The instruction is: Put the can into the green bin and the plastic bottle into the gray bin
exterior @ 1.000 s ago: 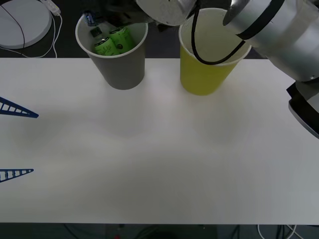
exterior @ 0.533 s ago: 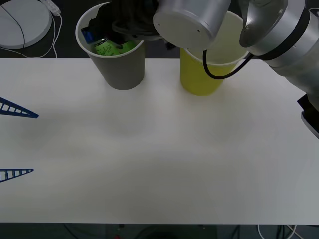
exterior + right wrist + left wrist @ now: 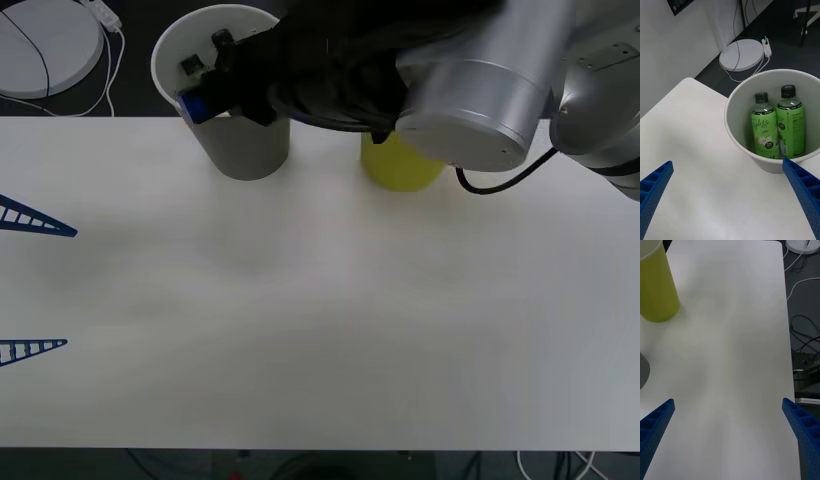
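Right gripper (image 3: 728,200): it is hanging over the table with its blue ribbed fingers (image 3: 805,195) spread wide and gripping nothing; in the front view the right arm is reaching across both bins, its dark wrist sitting over the rim of the gray one.
Gray bin (image 3: 738,123): it is standing upright on the white table (image 3: 696,157), just ahead of the right gripper's spread fingers, with its open mouth facing the wrist camera; in the front view (image 3: 245,150) its lower wall is showing beneath the arm.
Plastic bottle (image 3: 763,129): it is resting inside the gray bin, cap uppermost, ahead of the right gripper and well clear of its fingers.
Second bottle (image 3: 790,123): it is lying in the same bin, touching or nearly touching the first, its black cap sitting a little farther from the gripper.
Green bin (image 3: 400,168): it is standing on the table beside the gray bin, mostly covered by the right arm in the front view; from the left wrist (image 3: 657,288) it is appearing far ahead of the left gripper, upright.
Left gripper (image 3: 728,431): it is idling at the table's left side, fingers (image 3: 655,423) parted wide and gripping nothing, well apart from both bins.
Can: I cannot tell where it is lying.
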You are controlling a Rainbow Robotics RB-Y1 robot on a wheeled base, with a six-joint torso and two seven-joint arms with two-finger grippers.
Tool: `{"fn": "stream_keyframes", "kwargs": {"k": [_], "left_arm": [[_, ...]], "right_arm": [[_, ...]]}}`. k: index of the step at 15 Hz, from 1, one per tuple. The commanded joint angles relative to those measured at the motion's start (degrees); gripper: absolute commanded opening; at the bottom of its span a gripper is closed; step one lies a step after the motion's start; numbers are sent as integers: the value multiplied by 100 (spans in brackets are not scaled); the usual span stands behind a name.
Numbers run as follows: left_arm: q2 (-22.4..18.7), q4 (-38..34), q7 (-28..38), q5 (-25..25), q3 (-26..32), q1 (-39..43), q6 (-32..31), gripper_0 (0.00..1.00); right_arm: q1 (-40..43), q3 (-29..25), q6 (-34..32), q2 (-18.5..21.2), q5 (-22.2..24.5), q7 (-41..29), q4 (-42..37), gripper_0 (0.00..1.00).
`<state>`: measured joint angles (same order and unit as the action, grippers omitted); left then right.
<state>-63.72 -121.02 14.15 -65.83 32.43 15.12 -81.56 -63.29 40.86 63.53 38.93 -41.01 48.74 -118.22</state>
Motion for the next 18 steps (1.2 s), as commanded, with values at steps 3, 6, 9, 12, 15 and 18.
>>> {"fn": "stream_keyframes", "kwargs": {"k": [3,6,9,12,15,18], "left_arm": [[0,0,0,0,0,0,0,100],[0,0,0,0,0,0,0,100],[0,0,0,0,0,0,0,100],[0,0,0,0,0,0,0,100],[0,0,0,0,0,0,0,100],[0,0,0,0,0,0,0,100]], "right_arm": [[309,344,-1212,862,216,-708,-544,100],[555,432,-1968,1407,269,-831,-729,100],[757,687,-2890,1934,717,-1323,-861,100],[897,942,-3585,2374,1200,-1859,-1001,100],[1135,1082,-4314,2839,1666,-2263,-1124,100],[1267,1337,-5167,3209,2396,-2914,-1072,100]]}}
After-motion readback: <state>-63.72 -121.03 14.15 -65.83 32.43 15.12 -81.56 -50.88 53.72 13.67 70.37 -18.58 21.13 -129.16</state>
